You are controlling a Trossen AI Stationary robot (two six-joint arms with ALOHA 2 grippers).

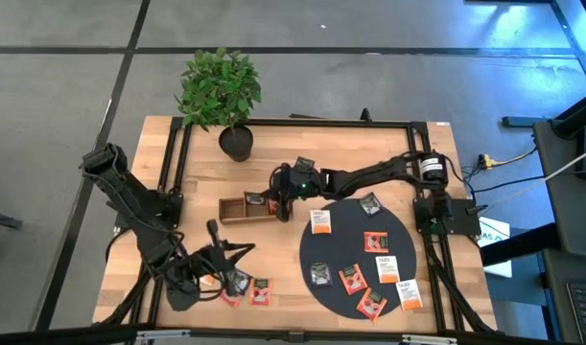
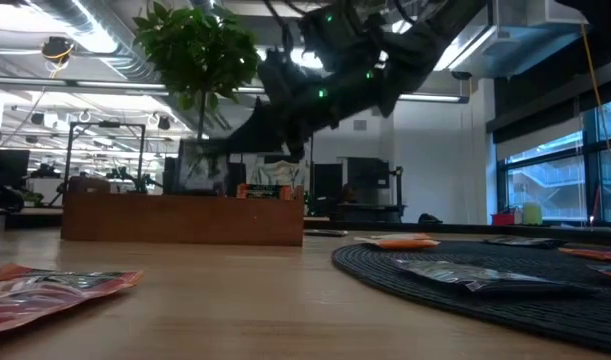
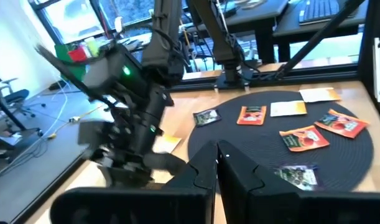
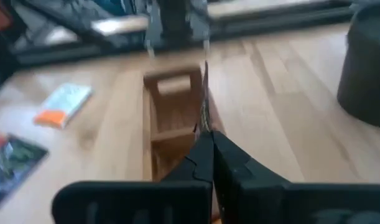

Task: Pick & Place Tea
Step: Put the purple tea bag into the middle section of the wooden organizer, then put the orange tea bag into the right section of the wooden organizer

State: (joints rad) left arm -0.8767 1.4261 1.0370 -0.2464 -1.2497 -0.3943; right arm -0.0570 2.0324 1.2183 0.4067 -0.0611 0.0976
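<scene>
My right gripper point(image 4: 207, 134) reaches over the brown wooden tray point(image 1: 246, 207) and is shut on one tea sachet point(image 4: 204, 93), seen edge-on as a thin dark strip. A red sachet point(image 1: 257, 199) lies inside the tray. Several more tea sachets lie flat on the black round mat point(image 1: 345, 247), among them a white-and-orange one point(image 1: 320, 221) and a dark one point(image 1: 370, 203). Four sachets point(image 1: 246, 287) lie on the wood near the front left. My left gripper point(image 1: 233, 253) hovers above them, shut with nothing between its fingers point(image 3: 205, 163). My right gripper pinches the sachet by one edge point(image 4: 206, 122) between its two fingers. The fingers slant down from the table's right side. The sachet sticks out past the fingertips, standing on edge, lifted clear above the tray point(image 4: 171, 115).
A potted plant point(image 1: 222, 92) stands at the far left of the table, just behind the tray. A black frame point(image 1: 302, 123) runs around the table's edges. Bare wood lies between the tray and the front-left sachets.
</scene>
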